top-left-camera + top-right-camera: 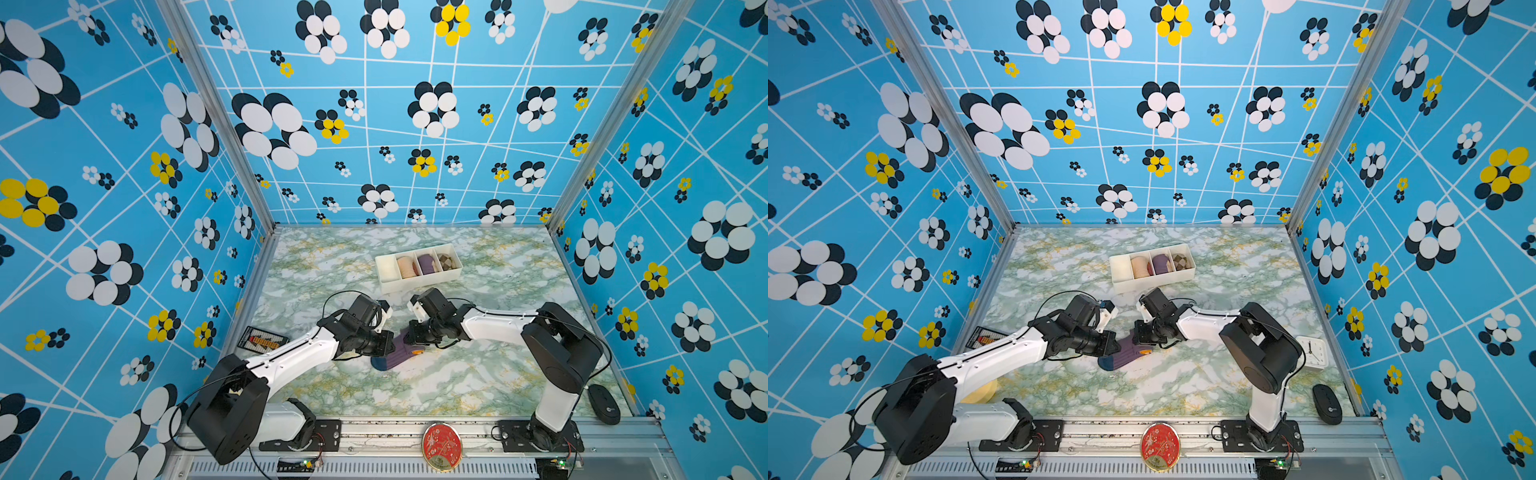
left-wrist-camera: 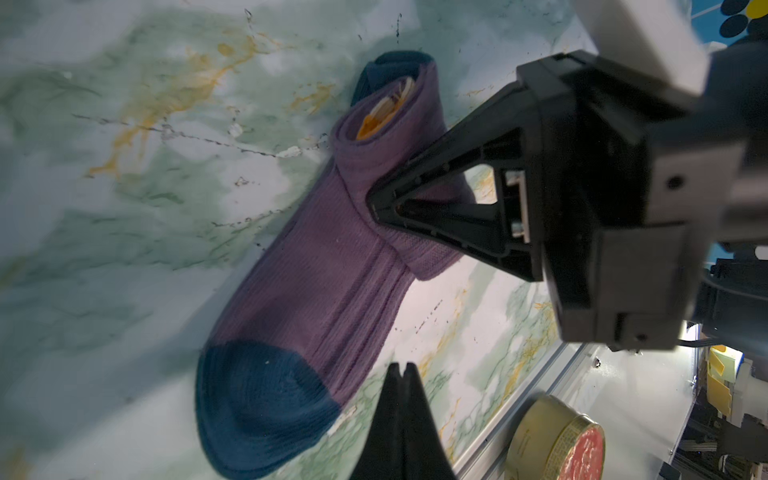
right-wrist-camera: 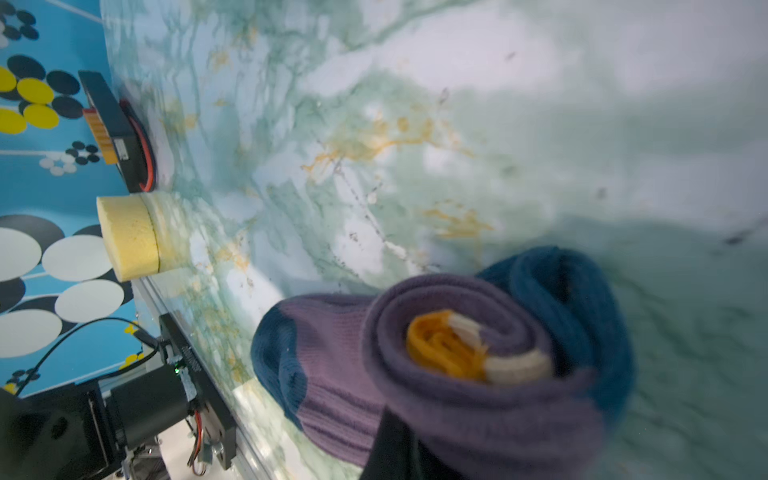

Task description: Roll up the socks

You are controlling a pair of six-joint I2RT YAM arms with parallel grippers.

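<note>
Quick look from my end: the socks (image 1: pixel 395 355) are lying on the worktop (image 1: pixel 478 374) about in the middle, right between the two arms and nearer the front rail than the white tray (image 1: pixel 419 283) at the back. They're partly rolled. The right wrist view shows the purple spiral (image 3: pixel 457 374) with the orange cuff tucked inside it and a teal bit behind. The rest of the foot lies flat, out to the teal toe (image 2: pixel 257 399). The right fingers (image 2: pixel 457 237) are clenched, tips dug into the fold of the roll, so I'd call that pinching the fabric. The left fingers (image 2: pixel 411 399) are squeezed together with nothing between them, sitting just beside the flat part near the toe. The tray has a peach roll, a purple roll and a brown checked roll in three of its slots. There's a black mouse (image 1: pixel 604 403) by the right arm's base.
</note>
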